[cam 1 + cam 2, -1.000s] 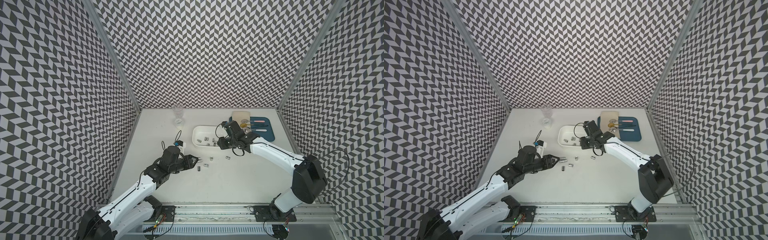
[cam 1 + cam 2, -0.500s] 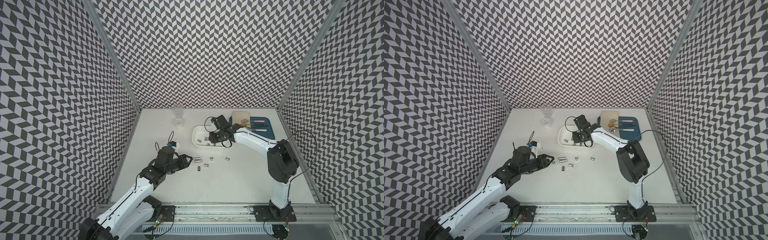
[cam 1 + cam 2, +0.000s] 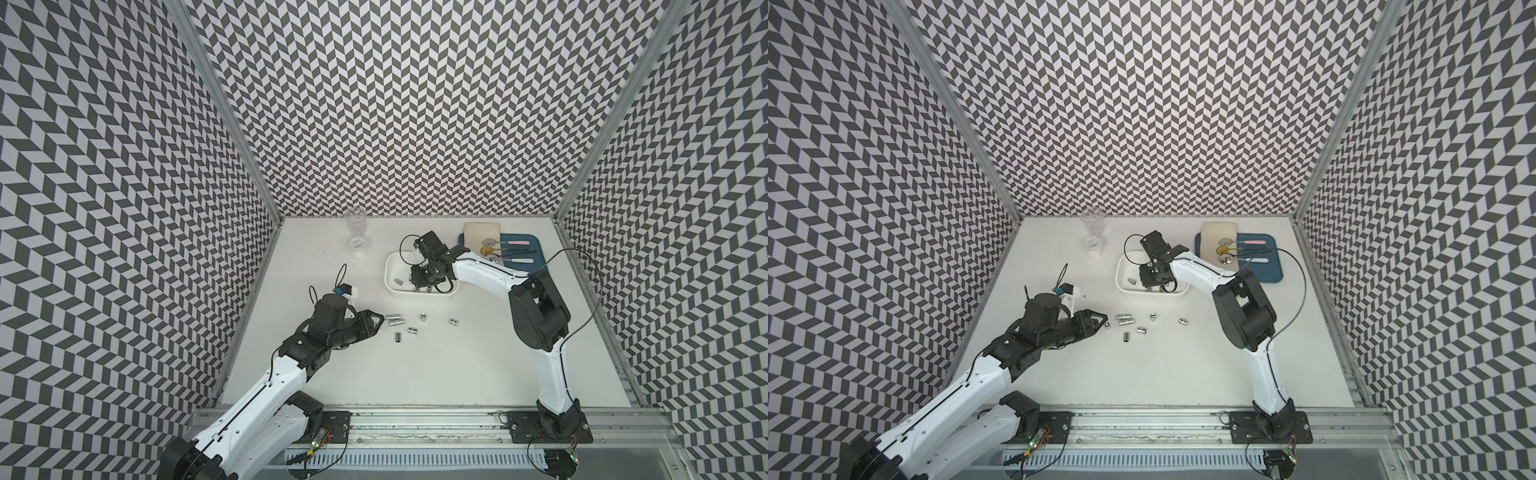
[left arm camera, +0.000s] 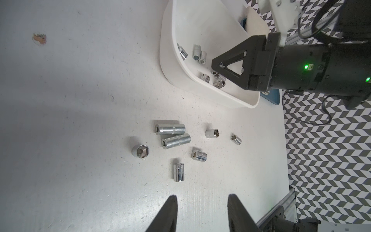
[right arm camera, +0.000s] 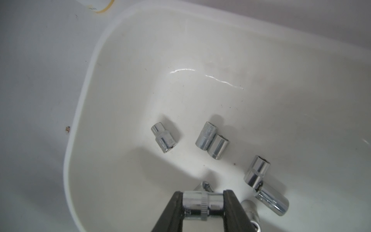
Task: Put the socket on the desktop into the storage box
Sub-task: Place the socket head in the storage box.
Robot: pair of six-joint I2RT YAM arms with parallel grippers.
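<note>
My right gripper (image 5: 202,192) is closed on one socket (image 5: 202,204), low over the inside of the box (image 5: 84,112). The jaws press on its two flat ends, so its axis runs from jaw to jaw. I judge that this is a good hold, because the sides are round, chromed and slippery, and only the thin ribbed band in the middle gives some friction. The socket is hard steel, small but heavy for its size. It will not break, but I think it can bounce or roll when it falls, so a low release is better. The other sockets (image 5: 212,140) lie on the box floor just below, some touching each other.

My left gripper (image 4: 201,196) is open and empty, near the loose sockets (image 4: 172,129). Seven lie on the desk (image 4: 80,120), two long ones side by side.

The desk is white, flat and a little scratched, so round parts can roll on it. The tray (image 3: 536,266) is just beside the box, the cup (image 3: 355,224) stands at the back, and patterned walls (image 3: 415,104) close three sides.
</note>
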